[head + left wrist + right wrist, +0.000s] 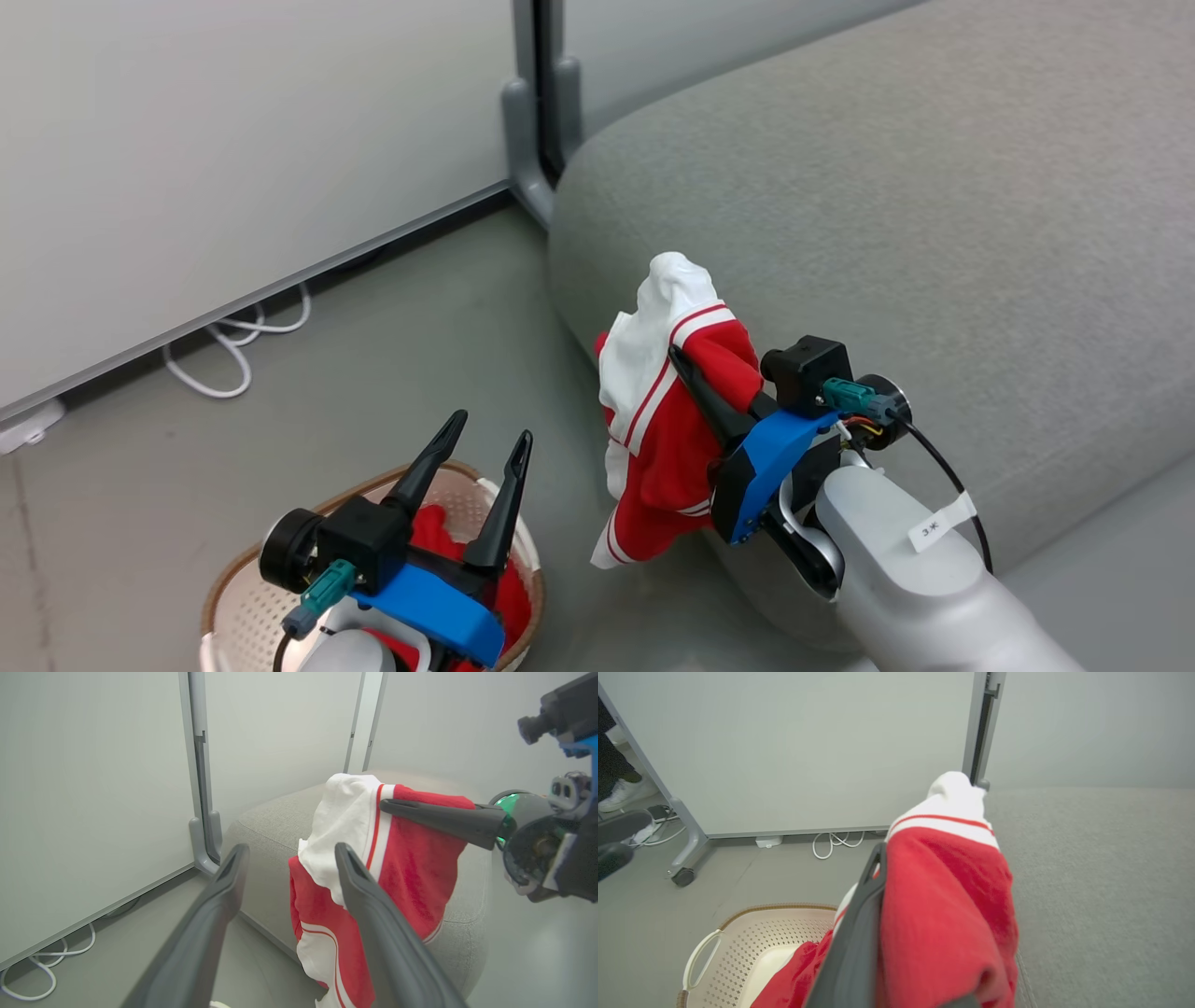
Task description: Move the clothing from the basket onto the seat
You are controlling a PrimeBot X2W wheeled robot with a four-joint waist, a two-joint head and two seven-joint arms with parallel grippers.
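right gripper (691, 360) grasps striped garment (653, 439) (at seat (934, 233) edge) | left gripper (492, 427) released, over basket (245, 607)

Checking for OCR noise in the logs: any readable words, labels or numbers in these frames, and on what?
"3" plus a second mark too small to read: white tag on the black cable at the right forearm.
No readable print on the red and white garment.
No readable label on the laundry basket.
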